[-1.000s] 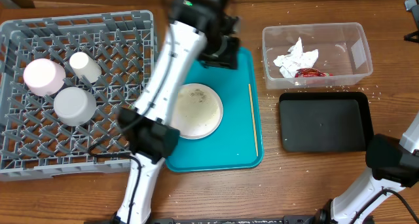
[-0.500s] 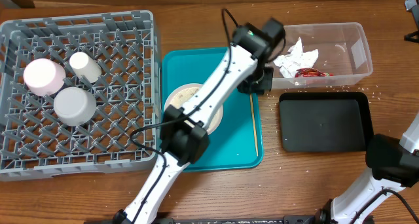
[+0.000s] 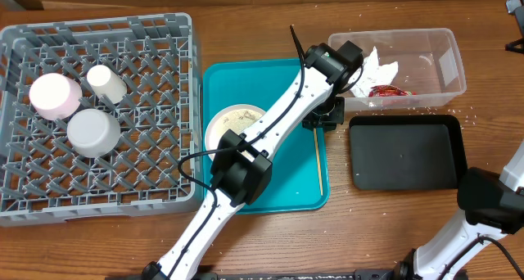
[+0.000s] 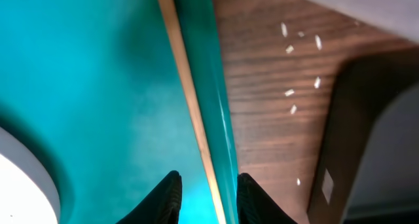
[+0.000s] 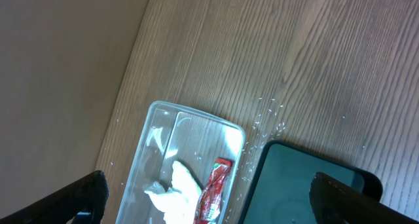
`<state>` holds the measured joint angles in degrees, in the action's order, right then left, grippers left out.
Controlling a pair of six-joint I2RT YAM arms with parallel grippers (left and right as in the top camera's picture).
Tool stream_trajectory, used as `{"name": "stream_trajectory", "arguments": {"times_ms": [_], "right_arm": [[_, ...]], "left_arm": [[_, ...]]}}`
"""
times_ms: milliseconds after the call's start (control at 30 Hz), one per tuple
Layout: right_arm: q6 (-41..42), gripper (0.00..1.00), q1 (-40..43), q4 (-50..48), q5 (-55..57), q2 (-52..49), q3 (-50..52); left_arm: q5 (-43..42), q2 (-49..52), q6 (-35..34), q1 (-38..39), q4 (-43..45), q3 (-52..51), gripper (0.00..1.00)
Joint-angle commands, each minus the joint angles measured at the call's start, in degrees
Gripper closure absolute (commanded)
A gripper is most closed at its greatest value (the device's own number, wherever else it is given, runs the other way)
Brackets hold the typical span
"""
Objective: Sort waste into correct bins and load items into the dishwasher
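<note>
**Napkin and wrapper binned, plate and chopstick left to clear**

The napkin (image 3: 378, 70) and red wrapper (image 3: 389, 90) lie in the clear tub (image 3: 446, 42). Two bowls (image 3: 55, 96) and a cup (image 3: 105, 82) sit in the rack (image 3: 164, 34). The plate (image 3: 225, 124), not yet loaded, lies on the teal tray (image 4: 98, 67). Loose grains (image 4: 289, 93) dot the counter (image 3: 270, 231). The left pincer (image 4: 208, 191), part open and gripping nothing, straddles a chopstick (image 4: 186, 86). The right pincer (image 5: 213, 198) gapes wide, empty.

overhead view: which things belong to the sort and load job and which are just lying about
Job: plate, chopstick, napkin, red wrapper, rice grains, clear tub, black tray, dish rack, cup, pale bowl, grey bowl.
Lying about: teal tray.
</note>
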<state>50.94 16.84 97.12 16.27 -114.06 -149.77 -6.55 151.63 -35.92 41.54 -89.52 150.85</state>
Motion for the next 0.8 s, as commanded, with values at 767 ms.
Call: {"name": "stream_trajectory", "arguments": {"times_ms": [767], "right_arm": [[-0.4,0.00,0.0,-0.1,0.0,0.0,-0.1]], "left_arm": [[7.0,3.7,-4.6,-0.3,2.4,-0.6,0.73]]}}
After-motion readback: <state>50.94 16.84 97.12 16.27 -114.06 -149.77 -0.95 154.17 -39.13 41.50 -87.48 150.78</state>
